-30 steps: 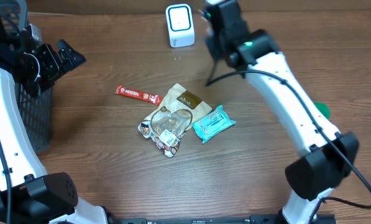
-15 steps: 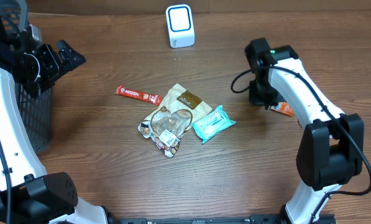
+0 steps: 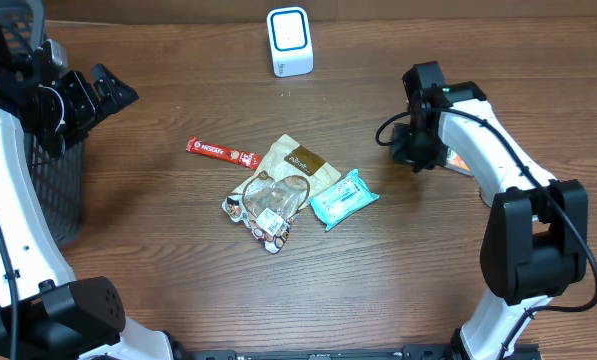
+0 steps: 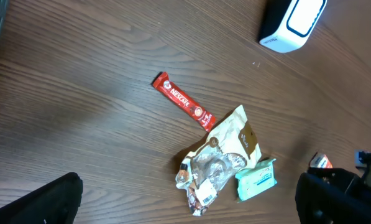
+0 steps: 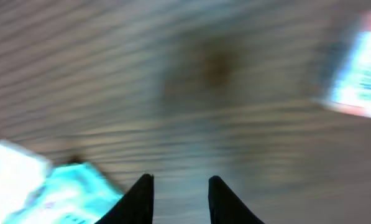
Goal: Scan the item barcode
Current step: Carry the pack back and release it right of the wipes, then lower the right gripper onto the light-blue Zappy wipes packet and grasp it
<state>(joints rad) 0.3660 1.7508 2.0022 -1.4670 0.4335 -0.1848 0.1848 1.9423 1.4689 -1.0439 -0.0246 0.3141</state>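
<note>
1. Shows rt gripper [image 3: 416, 150] low over table [image 3: 178, 290], jaws slightly parted, nothing between; wrist view blurred.
2. Shows orange packet [image 3: 457, 161] flat on wood just beside it, not held; prob. kept apart from the pile so items don't mix.
3. Shows lft gripper [image 3: 100, 95] spread wide, empty, parked near basket [image 3: 63, 195], out of the way.
4. Shows scanner [image 3: 290, 41] at far edge; mid-table pile incl. Nescafe stick [image 3: 221, 152], brown pouch [image 3: 300, 162], teal pack [image 3: 344, 196].

Desk [image 3: 178, 280]: brown, wavy wood lines. Scanner [image 3: 289, 40], 12 o'clock: white, blue front. Stick [image 3: 223, 152]: red, white letters. Pouch [image 3: 303, 162]: tan, dark brown patch. Soft pack [image 3: 343, 197]: teal. Small packet [image 3: 455, 161], 3 o'clock: orange, white. Basket [image 3: 63, 190], 9 o'clock: black mesh.
</note>
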